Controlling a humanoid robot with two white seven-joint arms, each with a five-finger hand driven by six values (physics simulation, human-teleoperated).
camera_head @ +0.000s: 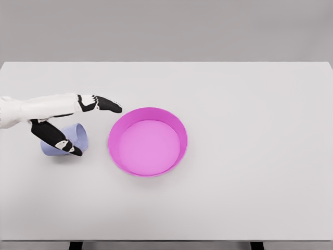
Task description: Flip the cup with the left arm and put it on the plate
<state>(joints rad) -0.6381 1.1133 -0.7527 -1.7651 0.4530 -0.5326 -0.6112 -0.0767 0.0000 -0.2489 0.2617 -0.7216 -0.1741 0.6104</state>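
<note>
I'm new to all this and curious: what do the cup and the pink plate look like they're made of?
It's a simulator render, so only looks count. The cup, pale lavender, reads as matte plastic: flat even colour, no glint. The plate, magenta with a raised rim, looks like smooth plastic too, with soft shading and no sharp highlights. Glazed ceramic can't be ruled out for either.

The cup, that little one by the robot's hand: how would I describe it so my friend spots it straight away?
Start at the white table and find the big pink plate near its middle. Look just left of that, under the robot's left hand, whose dark fingers reach around it. The cup is small and pale lavender-blue, far smaller than the pink plate and apart from it.
</note>
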